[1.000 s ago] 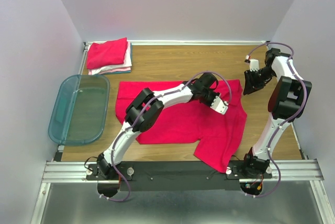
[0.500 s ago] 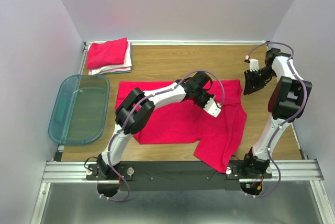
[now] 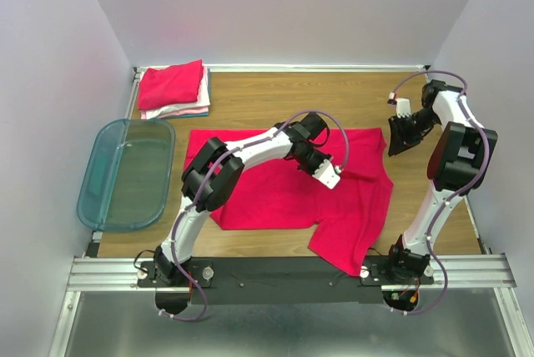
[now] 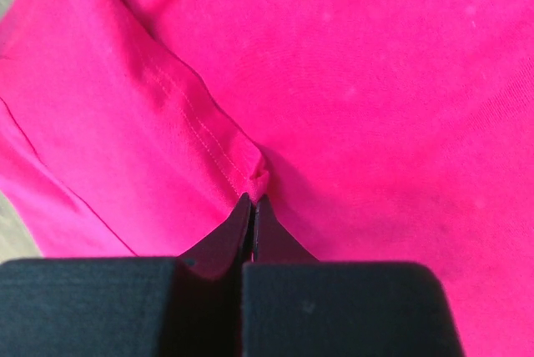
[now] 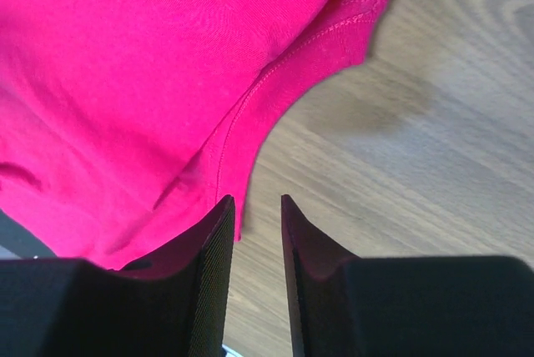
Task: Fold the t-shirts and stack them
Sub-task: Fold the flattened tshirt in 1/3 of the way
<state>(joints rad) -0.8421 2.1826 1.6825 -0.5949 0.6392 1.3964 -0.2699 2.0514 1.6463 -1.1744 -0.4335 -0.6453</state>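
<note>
Left wrist view: left tool [image 4: 253, 207] is clenched on a thin hem pinch of the red t-shirt [image 4: 350, 82], spread on the counter [image 3: 275, 94]; slippage is risked when pulled. Right tool [image 5: 257, 207], at the shirt's 3 o'clock, is parted, empty.

overhead view down onto table [image 3: 275, 98], wrist views close on same t-shirt [image 3: 275, 198]

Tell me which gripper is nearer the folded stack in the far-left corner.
Left. The left gripper pinches the spread red shirt, right of the folded stack; the right gripper hovers farther right, by the shirt's edge.
</note>
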